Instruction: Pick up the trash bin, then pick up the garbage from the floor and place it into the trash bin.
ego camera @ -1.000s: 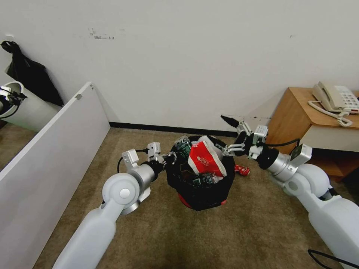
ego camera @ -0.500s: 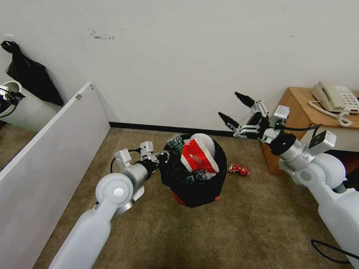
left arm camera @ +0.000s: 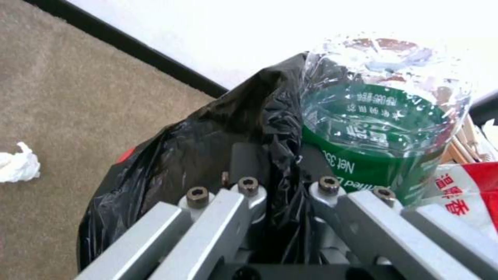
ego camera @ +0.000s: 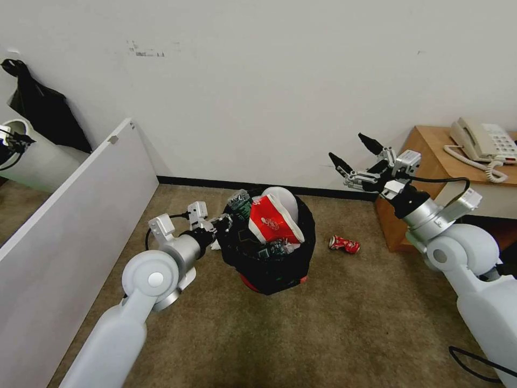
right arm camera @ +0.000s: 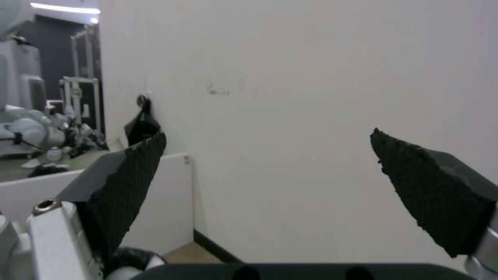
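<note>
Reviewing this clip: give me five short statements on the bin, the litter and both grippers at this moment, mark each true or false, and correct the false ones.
1. The left gripper is shut on the bagged rim of the trash bin. True.
2. The right gripper holds a bottle. False: it is open and empty, raised near the wall.
3. A crushed red can lies on the floor between the bin and the wooden cabinet. True.
4. The bin is empty. False: a red-white carton and a green-label bottle stick out.
5. A white paper wad lies on the carpet. True.
</note>
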